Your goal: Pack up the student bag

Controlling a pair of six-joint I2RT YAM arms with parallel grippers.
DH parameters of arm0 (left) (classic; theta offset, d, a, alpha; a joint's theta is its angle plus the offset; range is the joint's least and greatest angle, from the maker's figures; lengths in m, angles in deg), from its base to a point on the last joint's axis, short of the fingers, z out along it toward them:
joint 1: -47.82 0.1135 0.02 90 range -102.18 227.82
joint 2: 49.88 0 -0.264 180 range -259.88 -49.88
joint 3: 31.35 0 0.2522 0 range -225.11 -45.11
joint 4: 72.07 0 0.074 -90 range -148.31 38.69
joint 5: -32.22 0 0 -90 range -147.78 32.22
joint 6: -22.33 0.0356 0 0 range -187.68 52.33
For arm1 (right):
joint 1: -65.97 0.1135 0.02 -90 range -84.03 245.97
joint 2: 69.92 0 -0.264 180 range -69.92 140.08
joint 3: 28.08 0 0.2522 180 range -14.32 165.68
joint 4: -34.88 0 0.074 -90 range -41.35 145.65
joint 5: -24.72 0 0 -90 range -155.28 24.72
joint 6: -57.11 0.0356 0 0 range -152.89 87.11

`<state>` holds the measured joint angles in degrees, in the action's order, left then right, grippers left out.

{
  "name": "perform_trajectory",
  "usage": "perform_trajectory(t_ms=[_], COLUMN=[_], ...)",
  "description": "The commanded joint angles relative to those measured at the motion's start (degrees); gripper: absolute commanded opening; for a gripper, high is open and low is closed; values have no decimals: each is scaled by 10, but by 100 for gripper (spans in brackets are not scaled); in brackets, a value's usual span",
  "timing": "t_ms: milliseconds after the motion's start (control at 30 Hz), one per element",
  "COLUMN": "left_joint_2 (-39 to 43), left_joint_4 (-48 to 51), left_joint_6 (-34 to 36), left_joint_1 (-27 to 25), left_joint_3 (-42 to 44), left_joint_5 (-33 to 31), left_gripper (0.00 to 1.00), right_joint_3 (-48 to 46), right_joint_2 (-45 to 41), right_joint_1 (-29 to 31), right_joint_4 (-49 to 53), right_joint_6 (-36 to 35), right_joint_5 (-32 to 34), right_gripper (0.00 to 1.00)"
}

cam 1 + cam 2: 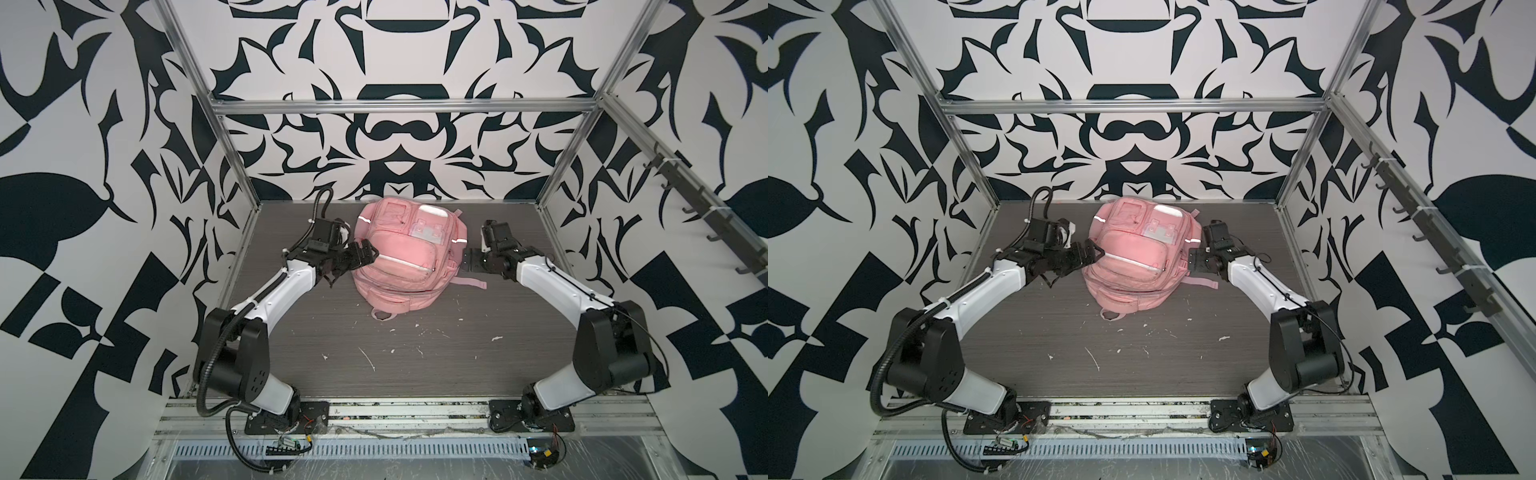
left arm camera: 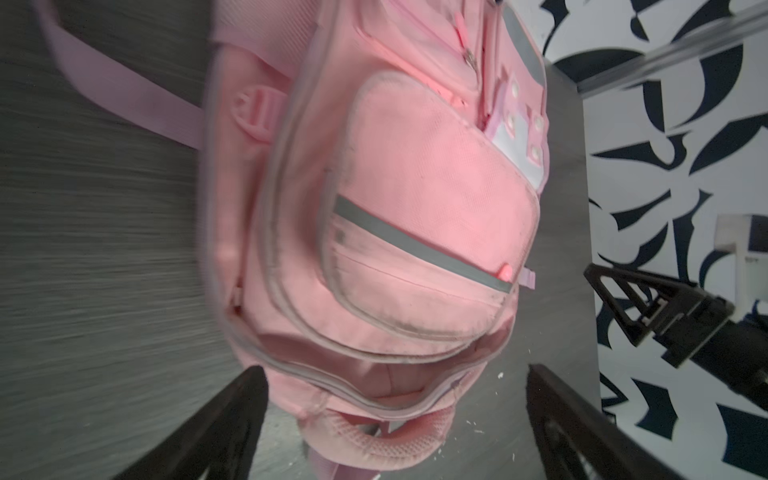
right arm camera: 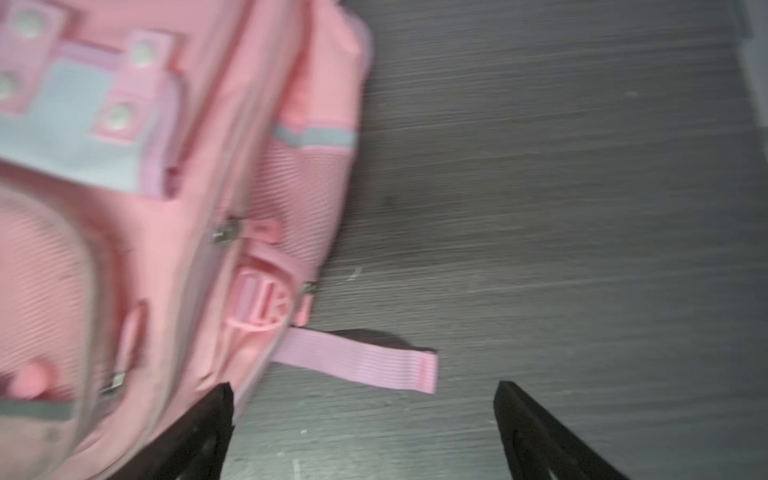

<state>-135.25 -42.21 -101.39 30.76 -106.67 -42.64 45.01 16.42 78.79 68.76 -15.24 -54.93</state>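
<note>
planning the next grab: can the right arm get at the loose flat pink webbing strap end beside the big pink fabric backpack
Probably yes: the right gripper is open and the strap end lies bare on the grey table just ahead of its fingers. The backpack crowds one finger and may get nudged.

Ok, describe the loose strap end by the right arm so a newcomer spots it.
On the grey table, the pink student bag lies centred toward the back. From its side facing the right gripper, a flat pink strap pokes onto the tabletop. Unlike the looped handle at the bag's near end, it is straight with a free end.
</note>
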Motion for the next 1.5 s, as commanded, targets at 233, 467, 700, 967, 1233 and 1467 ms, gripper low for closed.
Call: perform_trajectory(t_ms=[233,467,700,967,1233,1467], left_joint_2=[28,92,82,88,-1,-30], left_joint_4=[-24,-254,-396,-471,-680,-677], left_joint_6=[89,210,297,291,305,309], left_joint_1=[71,71,86,171,176,175], left_joint_3=[63,206,285,327,417,407], left_joint_5=[-184,-263,-334,-202,-169,-149], left_gripper=[100,99,99,99,99,99], right_joint_3=[-201,-258,-300,-376,-408,-399], right_joint_2=[-81,-68,-70,-99,-13,28], right_joint_1=[-3,-4,-17,-23,-23,-43], right_joint_4=[-339,-451,-528,-614,-739,-746], right_joint_6=[-80,-161,-194,-193,-196,-185], right_joint_5=[160,154,138,118,115,73], right_gripper=[100,100,99,98,97,97])
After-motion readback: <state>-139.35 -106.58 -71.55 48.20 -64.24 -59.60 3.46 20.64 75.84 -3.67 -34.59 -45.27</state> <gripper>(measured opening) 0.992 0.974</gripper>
